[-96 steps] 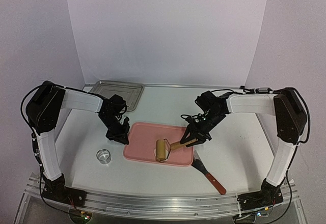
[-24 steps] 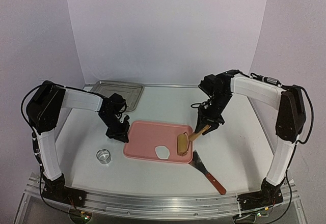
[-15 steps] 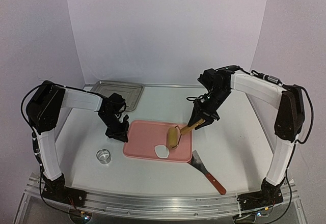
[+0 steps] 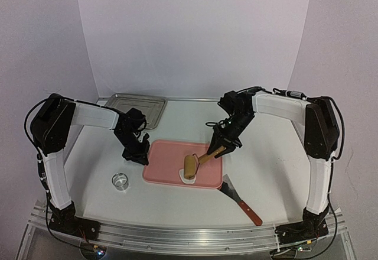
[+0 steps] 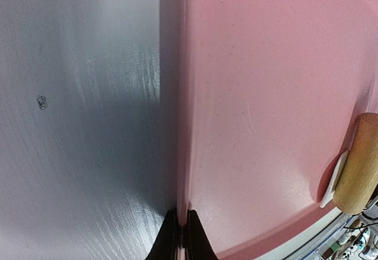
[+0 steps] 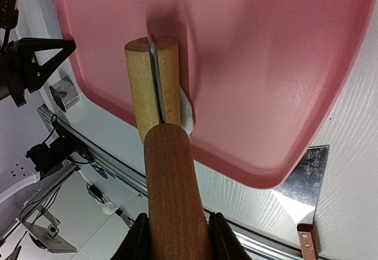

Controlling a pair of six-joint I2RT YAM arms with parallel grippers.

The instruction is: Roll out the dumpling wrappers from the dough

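A pink tray [image 4: 168, 153] lies in the middle of the table. My left gripper [image 4: 142, 156] is shut on its left rim [image 5: 182, 124], one finger on each side. My right gripper [image 4: 222, 148] is shut on the brown handle [image 6: 174, 195] of a wooden roller [image 4: 190, 167]. The roller head [image 6: 152, 85] rests near the tray's front edge, on top of a small flat white piece of dough, a dumpling wrapper [image 4: 188, 179]. Only the wrapper's edge [image 6: 186, 111] shows beside the roller; it peeks out in the left wrist view too [image 5: 333, 180].
A small metal ring cutter [image 4: 120, 181] stands on the table left of the tray's front. A scraper with a red-brown handle [image 4: 239, 200] lies off the tray's front right corner. A metal baking tray [image 4: 137, 104] sits at the back left.
My right gripper has swept the roller leftward from the tray's right edge onto the white dough, which now lies mostly hidden under it. The left arm has not moved.
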